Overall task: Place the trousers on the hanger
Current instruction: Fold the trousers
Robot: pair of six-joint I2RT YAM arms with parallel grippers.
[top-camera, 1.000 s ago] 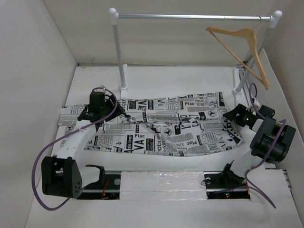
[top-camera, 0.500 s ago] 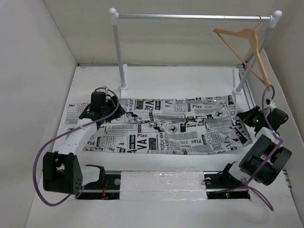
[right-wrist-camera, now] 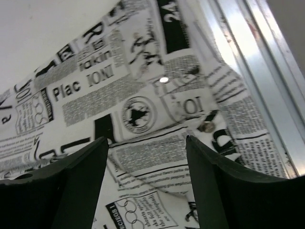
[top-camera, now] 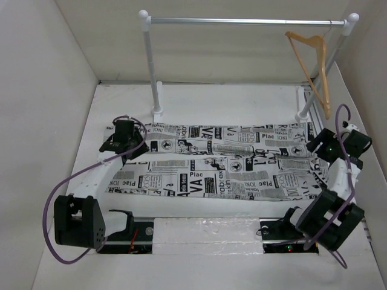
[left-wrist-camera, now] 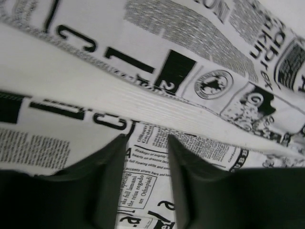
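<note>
The trousers (top-camera: 217, 166) lie spread flat across the table (top-camera: 230, 99), stretched lengthwise from my left side to my right, print side up. They look like thin, soft cloth - light to lift, limp, sure to sag and bunch wherever I am not holding them. I judge they are not fragile, and the weave should not slip much between rubbery pads, but one layer can peel away from the other if I pinch too shallowly. The ends are the places to take hold, one per arm, biting through both layers so the length hangs between my grippers and can be draped over the hanger's bar.

My left gripper (left-wrist-camera: 147, 143) hovers over the trousers' left end. Its fingers stand narrowly apart with printed cloth below the gap and a bare strip of table just past the tips; they do not pinch that cloth. My right gripper (right-wrist-camera: 145, 143) hovers over the right end with its fingers spread wide, gripping nothing.

The hanger (top-camera: 314, 57) hangs by its hook at the right end of the rail (top-camera: 242, 21), well apart from the cloth - above and behind it.

Count: one pair of trousers, one wooden hanger, one rail on two white posts (top-camera: 151, 66), two grippers.
</note>
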